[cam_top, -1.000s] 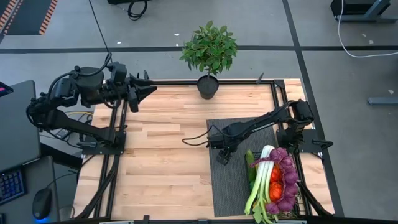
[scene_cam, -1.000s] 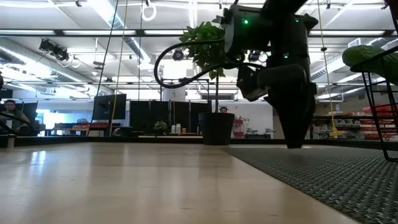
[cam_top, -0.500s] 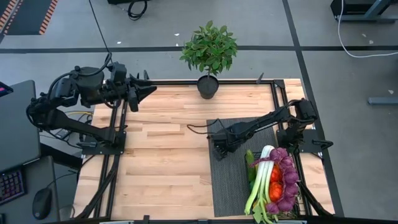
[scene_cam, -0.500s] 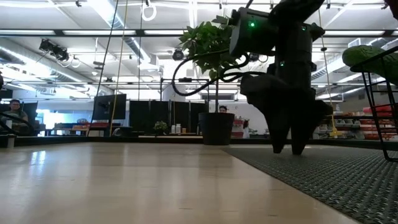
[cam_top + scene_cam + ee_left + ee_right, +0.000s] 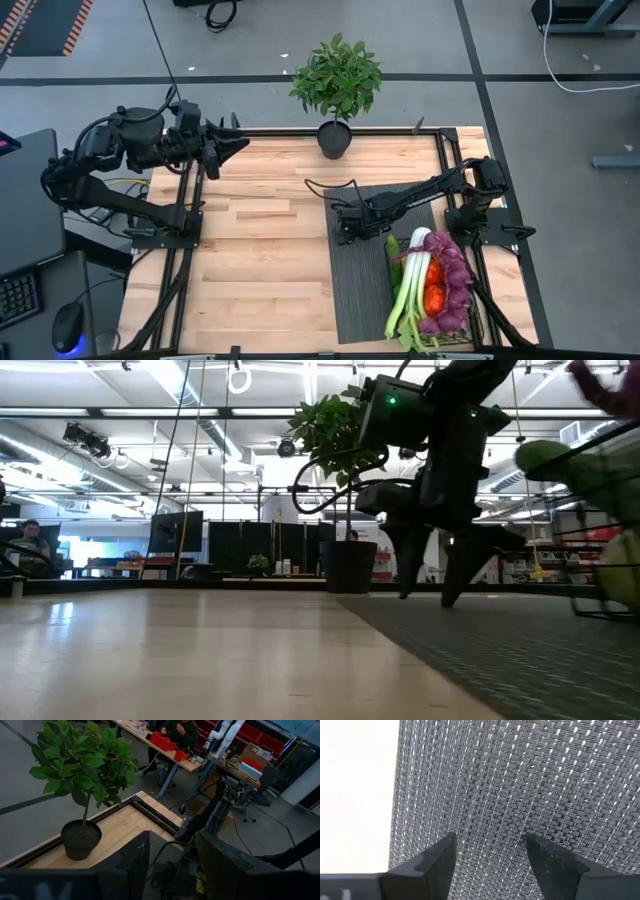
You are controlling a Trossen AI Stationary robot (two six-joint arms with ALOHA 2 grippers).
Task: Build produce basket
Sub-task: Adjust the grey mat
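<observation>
Right claw (image 5: 343,229) hangs low over the dark grey mat (image 5: 360,290), fingers (image 5: 440,854) spread partway with only mat weave between them, holding nothing; in the low view its tips (image 5: 425,592) sit just at the mat surface. The basket (image 5: 432,290) stands on the mat by the bench's right edge, towards the near right corner, stuffed with produce: leek (image 5: 408,290), purple onions (image 5: 455,280), something red and orange between them. Compared with a second ago, the basket has shifted a little towards the bench's middle and turned slightly, and the right claw has drawn back towards the mat's far left corner. Left claw (image 5: 228,147) waits at the far left corner, fingers (image 5: 132,865) apart and empty, pointing towards the potted plant (image 5: 336,85).
</observation>
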